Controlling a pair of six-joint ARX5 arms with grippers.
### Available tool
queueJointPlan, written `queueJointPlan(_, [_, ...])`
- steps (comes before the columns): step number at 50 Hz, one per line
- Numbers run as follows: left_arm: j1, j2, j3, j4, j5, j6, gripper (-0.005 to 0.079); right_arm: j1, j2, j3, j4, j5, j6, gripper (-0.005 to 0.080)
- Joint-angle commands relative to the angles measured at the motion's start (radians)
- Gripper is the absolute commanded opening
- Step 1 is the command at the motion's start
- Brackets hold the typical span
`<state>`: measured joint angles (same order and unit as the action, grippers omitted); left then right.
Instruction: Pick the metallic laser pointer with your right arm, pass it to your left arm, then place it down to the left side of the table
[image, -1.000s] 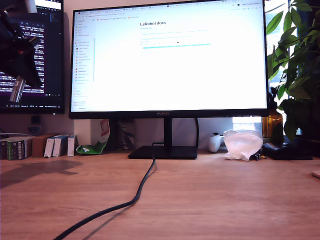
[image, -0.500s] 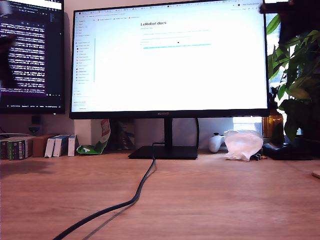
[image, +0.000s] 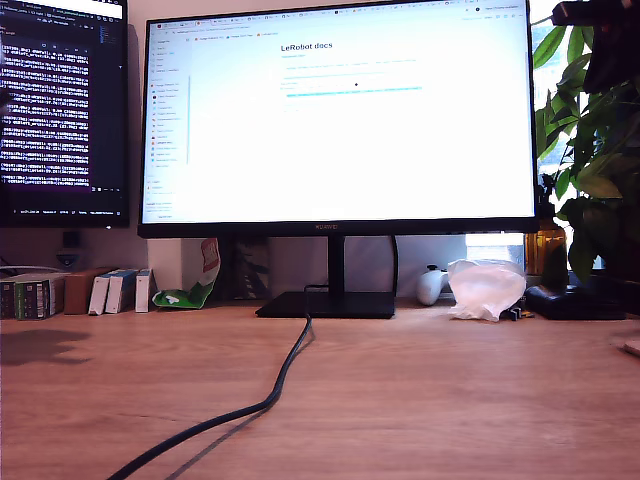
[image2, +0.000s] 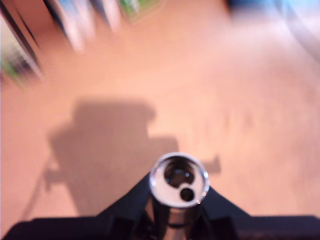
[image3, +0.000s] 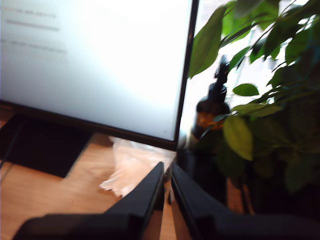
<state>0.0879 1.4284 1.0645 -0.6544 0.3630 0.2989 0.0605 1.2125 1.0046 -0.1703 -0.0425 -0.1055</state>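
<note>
Between the black jaws of my first hand (image2: 179, 192) sits the pointer (image2: 179, 177), clamped around its barrel with its shiny round end cap facing the camera. It hangs above the surface (image2: 260, 125), and the hand's shadow (image2: 110, 145) falls on the wood beneath it. Blurred boxes (image2: 75, 25) line the surface's back edge beyond. My second hand (image3: 167, 175) holds nothing, its jaws drawn almost together with only a slit between them. It is raised near the monitor (image3: 100, 60) and the plant (image3: 270, 125), above a crumpled white bag (image3: 130, 165). A cable (image: 275, 395) runs from the monitor's stand to the surface's front edge.
</note>
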Motion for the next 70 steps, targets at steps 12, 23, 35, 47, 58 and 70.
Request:
queueJointPlan(12, [-0.019, 0.098, -0.004, -0.141, -0.058, 0.084, -0.0024, 0.005, -0.015, -0.012, 0.06, -0.091, 0.001, -0.0011])
queueJointPlan(23, [-0.1, 0.265, 0.027, -0.23, -0.225, 0.114, -0.0024, 0.005, -0.015, -0.012, 0.058, -0.14, -0.003, -0.0011])
queueJointPlan(35, [-0.124, 0.36, 0.085, -0.297, -0.277, 0.114, -0.0024, 0.005, -0.015, -0.012, 0.058, -0.195, -0.002, -0.0011])
queueJointPlan(47, [-0.124, 0.359, 0.086, -0.283, -0.278, 0.114, 0.0172, 0.009, -0.015, -0.012, 0.058, -0.203, 0.001, -0.0011])
queueJointPlan(58, [-0.127, 0.358, 0.086, -0.261, -0.275, 0.108, 0.0418, 0.031, -0.015, -0.012, 0.05, -0.219, 0.0, -0.0011])
queueJointPlan(70, [-0.128, 0.333, 0.116, -0.241, -0.2, 0.082, 0.0418, 0.053, -0.015, -0.012, 0.042, -0.22, -0.002, -0.0011])
